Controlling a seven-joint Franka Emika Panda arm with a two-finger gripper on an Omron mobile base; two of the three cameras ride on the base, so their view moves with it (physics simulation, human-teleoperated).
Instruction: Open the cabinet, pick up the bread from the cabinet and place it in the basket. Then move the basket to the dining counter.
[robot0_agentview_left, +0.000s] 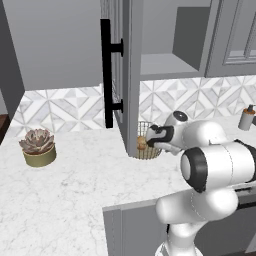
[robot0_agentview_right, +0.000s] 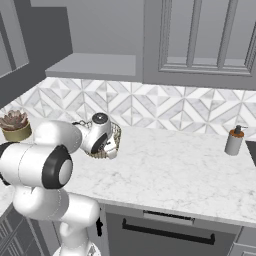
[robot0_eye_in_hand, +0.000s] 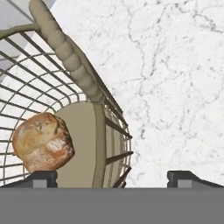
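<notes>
Already we are working past the first half: the cabinet (robot0_agentview_left: 120, 75) door is standing open on the left, and the bread (robot0_eye_in_hand: 42, 142) is lying inside the basket (robot0_eye_in_hand: 98, 131), down on its tan base. The basket is sitting on the worktop (robot0_agentview_left: 65, 185) just right of the door, by the tile wall. Our gripper (robot0_eye_in_hand: 111, 177) is hovering over the basket's near rim with fingers apart, one tip inside the mesh, one outside. So we are judging the carry to be in hand; next we are needing to close on the rim firmly, then lift level. We are seeing no writing or brand anywhere.
</notes>
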